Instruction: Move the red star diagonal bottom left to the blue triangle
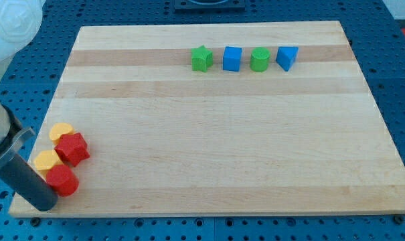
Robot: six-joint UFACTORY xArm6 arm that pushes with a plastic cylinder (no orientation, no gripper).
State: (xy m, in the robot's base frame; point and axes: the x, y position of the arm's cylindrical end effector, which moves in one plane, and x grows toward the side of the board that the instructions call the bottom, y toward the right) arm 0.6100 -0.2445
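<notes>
The red star (72, 148) lies near the board's left edge, low in the view, in a tight cluster with a red round block (63, 181) and two yellow blocks (60, 130) (46, 161). The blue triangle (287, 57) lies far off at the view's top right, last in a row of blocks. My rod comes in from the view's left, and my tip (45, 203) rests at the board's bottom left corner, just left of and below the red round block. It is below and left of the red star.
Left of the blue triangle, the top row holds a green star (201, 58), a blue cube (232, 58) and a green cylinder (260, 59). The wooden board (215, 147) sits on a blue perforated table.
</notes>
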